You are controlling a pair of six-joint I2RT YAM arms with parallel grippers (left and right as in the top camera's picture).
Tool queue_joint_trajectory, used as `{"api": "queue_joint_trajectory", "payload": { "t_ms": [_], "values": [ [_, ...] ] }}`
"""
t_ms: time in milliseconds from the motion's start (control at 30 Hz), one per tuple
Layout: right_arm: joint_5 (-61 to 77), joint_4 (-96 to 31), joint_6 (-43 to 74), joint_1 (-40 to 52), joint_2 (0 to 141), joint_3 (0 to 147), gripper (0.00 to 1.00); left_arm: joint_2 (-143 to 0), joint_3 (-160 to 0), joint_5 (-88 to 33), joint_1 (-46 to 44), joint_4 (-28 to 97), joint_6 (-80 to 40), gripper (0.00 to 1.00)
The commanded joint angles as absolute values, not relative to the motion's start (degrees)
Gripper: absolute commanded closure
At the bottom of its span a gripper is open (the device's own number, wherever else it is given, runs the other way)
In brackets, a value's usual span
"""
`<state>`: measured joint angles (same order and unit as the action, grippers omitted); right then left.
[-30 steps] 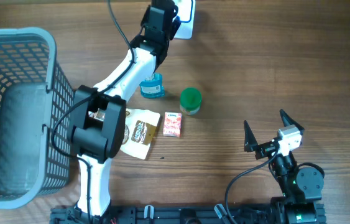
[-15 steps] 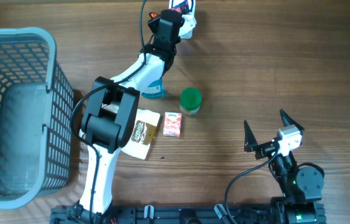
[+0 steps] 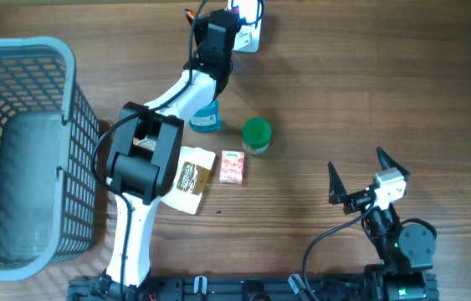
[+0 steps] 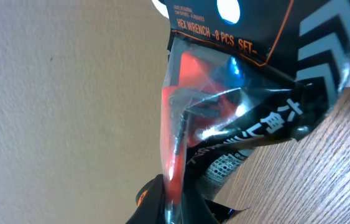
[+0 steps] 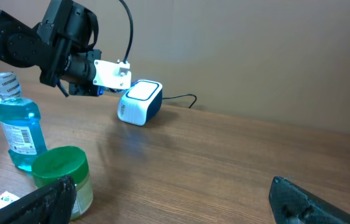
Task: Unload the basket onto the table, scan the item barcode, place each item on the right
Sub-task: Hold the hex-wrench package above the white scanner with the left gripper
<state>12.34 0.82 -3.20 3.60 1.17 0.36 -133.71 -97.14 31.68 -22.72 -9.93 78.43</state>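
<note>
— Where is the item?

— The hex wrench set (image 4: 237,106), a clear packet with a black header card, hangs in the left gripper (image 4: 173,200). The jaws are clamped tight on the packet's lower edge. That arm is stretched to the far side of the table (image 3: 369,92), with the packet raised off the wood just beside the white and blue scanner (image 5: 140,101).

— And the other arm?

— The right gripper (image 3: 357,167) sits at the near edge, spread wide and holding nothing (well apart from everything else).

— What lies between them?

— A blue mouthwash bottle (image 3: 206,117), a green-lidded jar (image 3: 257,134), a small pink box (image 3: 232,167) and a white pouch with a brown label (image 3: 189,177). A grey basket (image 3: 76,100) stands on the left.
</note>
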Motion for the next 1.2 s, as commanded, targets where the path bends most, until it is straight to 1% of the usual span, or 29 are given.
{"api": "queue_joint_trajectory", "payload": {
  "t_ms": [0, 600, 633, 733, 800, 900, 1033, 1167],
  "values": [
    [12.0, 0.9, -2.6, 3.7, 0.8, 0.3, 0.0, -134.3, -98.7, 32.7, -23.2, -10.5, 82.4, 0.96],
    [12.0, 0.9, -2.6, 3.7, 0.8, 0.3, 0.0, -134.2, -98.7, 32.0, -24.5, -10.0, 81.8, 0.96],
    [11.4, 1.0, -3.8, 3.7, 0.8, 0.3, 0.0, -134.2, -98.7, 32.1, -24.6, -9.2, 81.9, 0.96],
    [6.9, 0.4, -18.1, 3.7, 0.8, 0.3, 0.0, -134.2, -98.7, 33.1, -24.6, -8.7, 82.8, 0.96],
    [6.9, 0.4, -22.7, 3.7, 0.9, 0.3, 0.0, -134.2, -98.7, 33.4, -24.6, -8.6, 83.6, 0.96],
    [7.6, 0.6, -24.2, 3.7, 0.9, 0.3, 0.0, -134.2, -98.7, 33.4, -24.6, -8.6, 84.1, 0.96],
    [12.9, 1.1, -23.9, 3.7, 0.9, 0.3, 0.0, -134.2, -98.7, 33.6, -24.6, -8.6, 87.7, 0.96],
    [13.4, 1.2, -23.9, 3.7, 0.9, 0.3, 0.0, -134.2, -98.7, 34.2, -24.8, -8.6, 89.2, 0.96]
  ]
}}
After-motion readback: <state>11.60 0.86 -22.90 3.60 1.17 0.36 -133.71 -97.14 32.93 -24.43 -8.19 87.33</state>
